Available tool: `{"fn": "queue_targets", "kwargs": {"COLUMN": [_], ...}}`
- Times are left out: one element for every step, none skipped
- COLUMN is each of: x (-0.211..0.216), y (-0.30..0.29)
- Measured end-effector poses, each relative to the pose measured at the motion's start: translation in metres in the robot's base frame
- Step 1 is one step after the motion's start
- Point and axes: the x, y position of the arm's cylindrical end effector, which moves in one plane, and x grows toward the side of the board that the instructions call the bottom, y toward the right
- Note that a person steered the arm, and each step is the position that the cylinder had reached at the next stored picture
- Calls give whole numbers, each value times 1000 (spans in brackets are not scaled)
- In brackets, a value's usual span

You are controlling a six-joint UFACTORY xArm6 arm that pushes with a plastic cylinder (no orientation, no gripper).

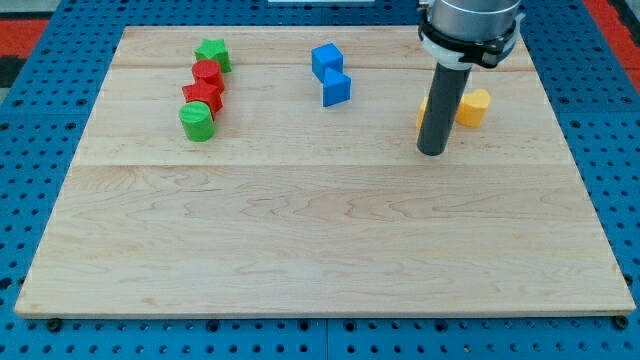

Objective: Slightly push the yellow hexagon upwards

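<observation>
The dark rod comes down from the view's top right, and my tip [432, 151] rests on the wooden board. A yellow block [474, 106], which looks like a heart, lies just up and to the right of the tip. A second yellow block [424, 111] is mostly hidden behind the rod, only its left edge showing. The tip sits just below both yellow blocks, between them; I cannot tell whether it touches either.
Two blue blocks [327, 59] [336, 88] lie at the top centre. At the top left, a green star-like block [213, 54], two red blocks [207, 73] [203, 96] and a green cylinder [197, 122] form a column. The board's right edge [570, 150] is near.
</observation>
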Motion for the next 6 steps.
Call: {"fn": "queue_targets", "kwargs": {"x": [-8, -20, -31, -30, -17, -16], "y": [2, 5, 6, 6, 1, -27]}}
